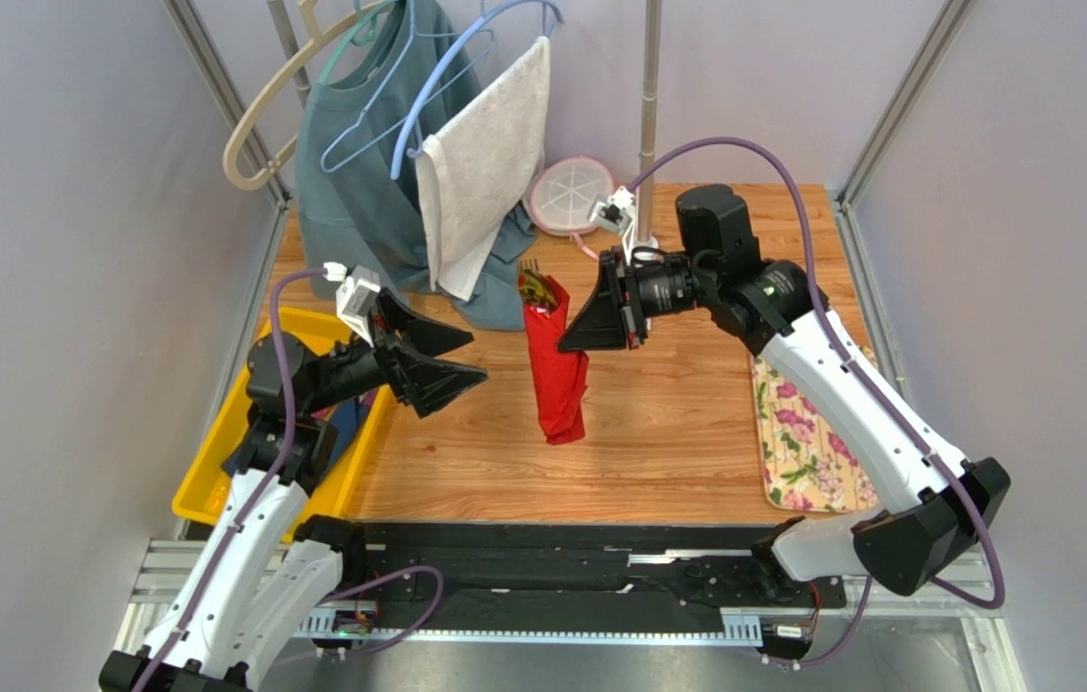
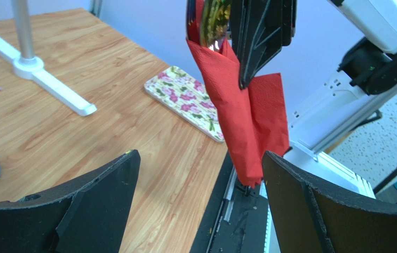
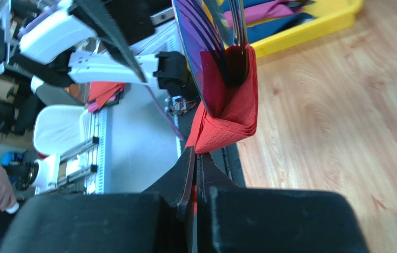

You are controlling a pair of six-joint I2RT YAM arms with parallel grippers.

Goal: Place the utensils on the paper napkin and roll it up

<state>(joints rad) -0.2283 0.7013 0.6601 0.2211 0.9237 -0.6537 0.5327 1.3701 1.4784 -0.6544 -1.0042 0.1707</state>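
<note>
Watching the top view, I see the right gripper [image 1: 572, 333] clamped shut on the paper napkin [image 1: 559, 378], pinching it near its upper end. The napkin hangs in the air above the middle of the wooden table [image 1: 679, 433]; I can't tell whether its bottom tip touches the wood.

Napkin look: plain bright red, thin, no print. It is wrapped loosely into a long narrow bundle that hangs roughly upright. The lower part is looser, with a flap spreading out to one side in the left wrist view. In the right wrist view the folded edge shows several stacked paper layers.

The utensils [image 1: 540, 286] sit inside the bundle, their ends poking out of the top. They are shiny silver metal. One rounded, mirror-like head shows close up in the right wrist view, reflecting the surroundings. I can't count the pieces.

The left gripper [image 1: 442, 361] is wide open and holds nothing. It points at the bundle from the left, apart from it and above the table's left side by the yellow bin [image 1: 202, 490]. A floral board [image 1: 802, 447] lies flat at the table's right edge.
</note>
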